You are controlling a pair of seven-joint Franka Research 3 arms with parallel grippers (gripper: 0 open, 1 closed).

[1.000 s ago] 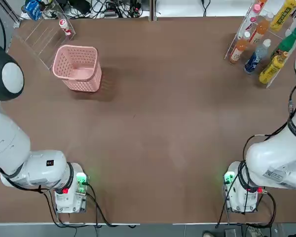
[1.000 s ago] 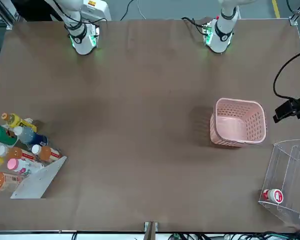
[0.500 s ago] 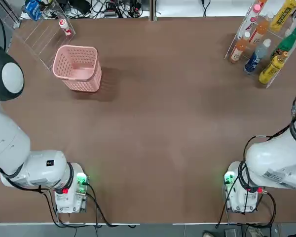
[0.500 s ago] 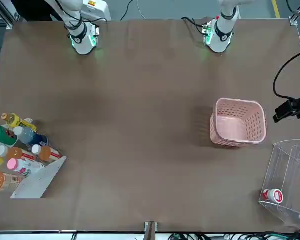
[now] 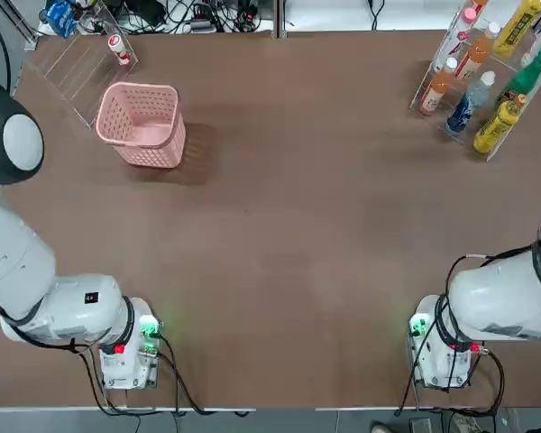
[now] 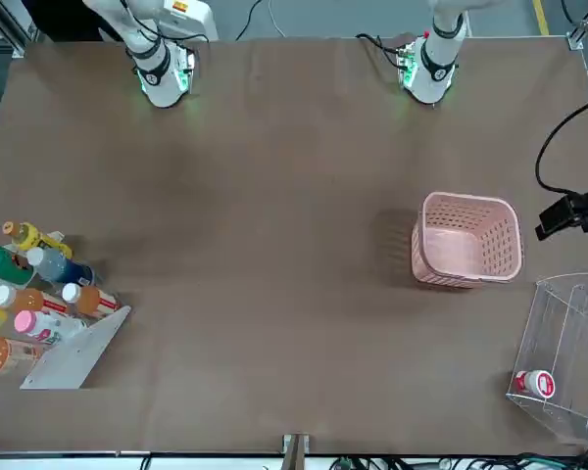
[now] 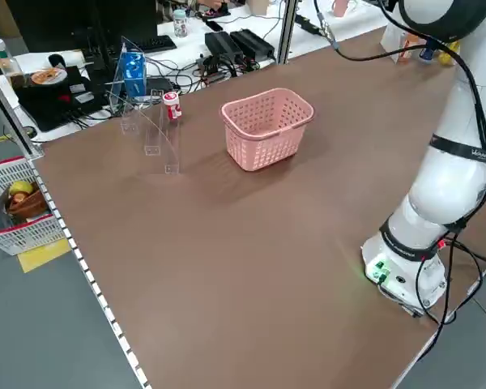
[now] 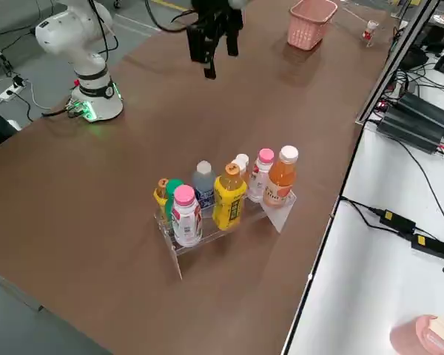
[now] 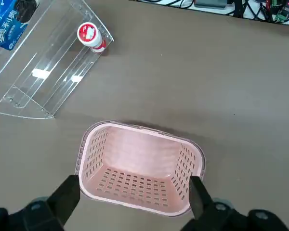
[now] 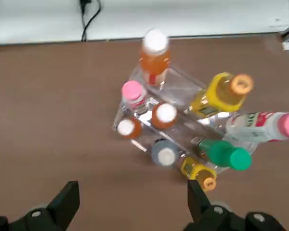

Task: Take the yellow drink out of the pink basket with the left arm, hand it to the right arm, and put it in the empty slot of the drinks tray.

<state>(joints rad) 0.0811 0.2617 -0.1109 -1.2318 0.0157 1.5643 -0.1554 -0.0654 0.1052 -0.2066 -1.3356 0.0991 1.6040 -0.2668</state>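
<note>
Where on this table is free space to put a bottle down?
The wide brown middle of the table, between the pink basket and the drinks tray, is bare. It is crowded at the tray's packed bottles and at the corner where the basket stands beside the clear acrylic stand.

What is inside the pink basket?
Nothing. The small pink plastic lattice basket is empty: the left wrist view looks straight into it and shows only its bare perforated floor. No bottle is in there. Nothing covers the inside, so no part of it is hidden.
</note>
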